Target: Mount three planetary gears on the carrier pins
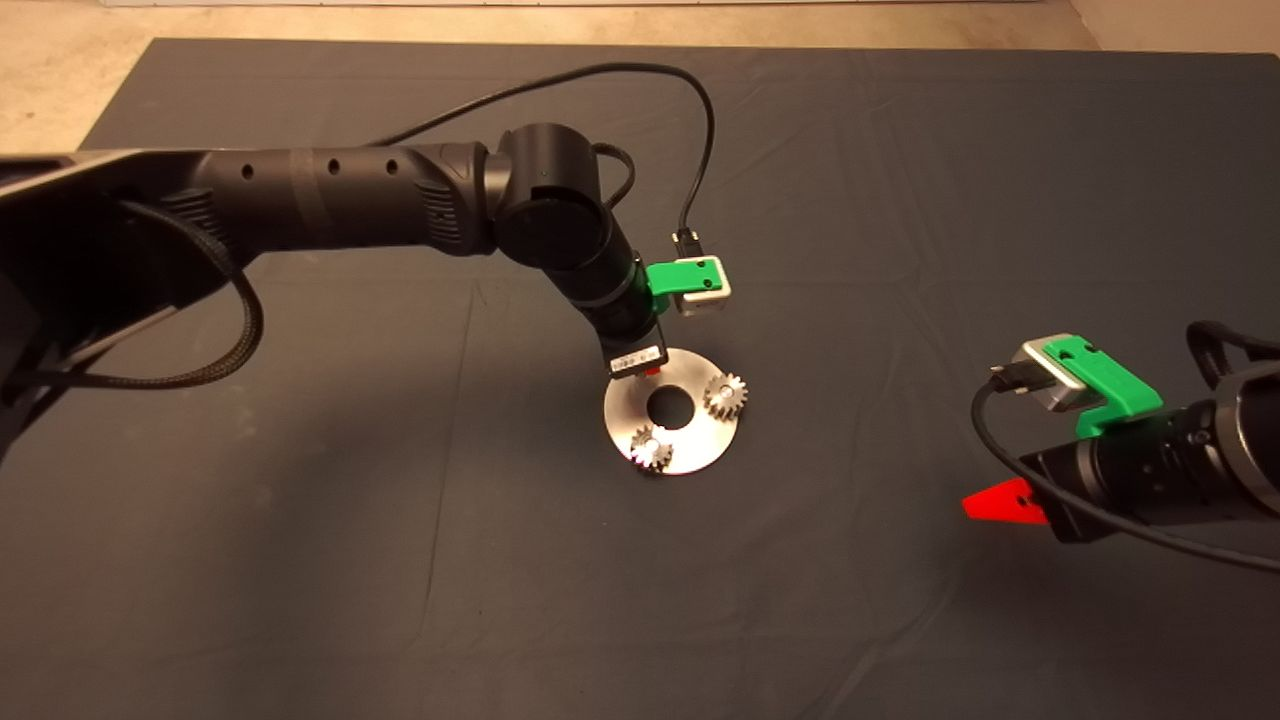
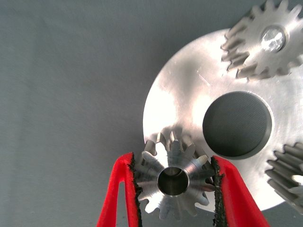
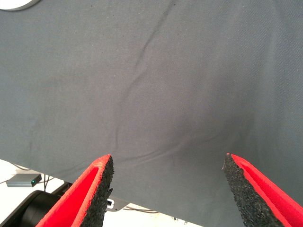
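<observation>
The round shiny disc [image 1: 700, 447] lies mid-mat. Two planetary gears [image 1: 727, 396] [image 1: 651, 447] sit on it, each over a carrier pin. In the left wrist view one seated gear [image 2: 265, 40] shows its pin's bright tip [image 2: 273, 39], and the other [image 2: 291, 176] is at the picture's edge. My left gripper [image 1: 650, 372] is over the disc's [image 2: 180, 94] far-left rim and shut on the third gear [image 2: 174, 180], held flat. The third pin is hidden under that gear. My right gripper [image 1: 1000, 503] is open and empty over the mat to the right [image 3: 168, 161].
The left arm's cable [image 1: 700, 130] loops above the disc's far side. The mat's edge and pale floor lie at the back [image 1: 600, 20]. Past the mat's edge, the right wrist view shows a small black box [image 3: 23, 179].
</observation>
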### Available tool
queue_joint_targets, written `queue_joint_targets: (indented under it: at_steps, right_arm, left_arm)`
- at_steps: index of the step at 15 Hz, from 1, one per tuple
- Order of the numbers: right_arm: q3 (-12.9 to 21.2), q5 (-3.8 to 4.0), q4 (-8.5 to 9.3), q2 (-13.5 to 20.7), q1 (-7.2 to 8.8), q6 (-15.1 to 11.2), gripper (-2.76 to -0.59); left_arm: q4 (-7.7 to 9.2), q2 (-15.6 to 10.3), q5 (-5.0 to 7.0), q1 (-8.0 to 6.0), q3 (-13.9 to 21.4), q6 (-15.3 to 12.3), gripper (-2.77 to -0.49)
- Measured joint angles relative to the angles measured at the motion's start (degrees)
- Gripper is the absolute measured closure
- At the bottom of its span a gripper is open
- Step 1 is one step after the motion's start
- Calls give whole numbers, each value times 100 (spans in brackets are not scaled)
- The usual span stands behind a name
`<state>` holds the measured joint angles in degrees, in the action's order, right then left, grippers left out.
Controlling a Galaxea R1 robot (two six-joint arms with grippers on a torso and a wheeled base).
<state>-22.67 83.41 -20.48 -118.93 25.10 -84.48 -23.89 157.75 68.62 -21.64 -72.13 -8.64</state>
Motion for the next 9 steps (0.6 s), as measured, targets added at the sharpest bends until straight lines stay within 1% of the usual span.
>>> queue_joint_targets:
  at_steps: [1, 2, 4, 9]
  right_arm:
    - [0, 7, 1, 2, 0, 0, -173]
    - [0, 2, 1, 0, 0, -2, -173]
    - [0, -9, 4, 0, 13, 0, -173]
    - [0, -9, 4, 0, 15, -2, -173]
  left_arm:
    - [-27, -22, -16, 83, 0, 11, -60]
    - [-13, -32, -7, 139, 0, 51, -60]
    - [-11, -37, -14, 147, 0, 127, -60]
    - [-5, -50, -33, 149, 0, 149, -60]
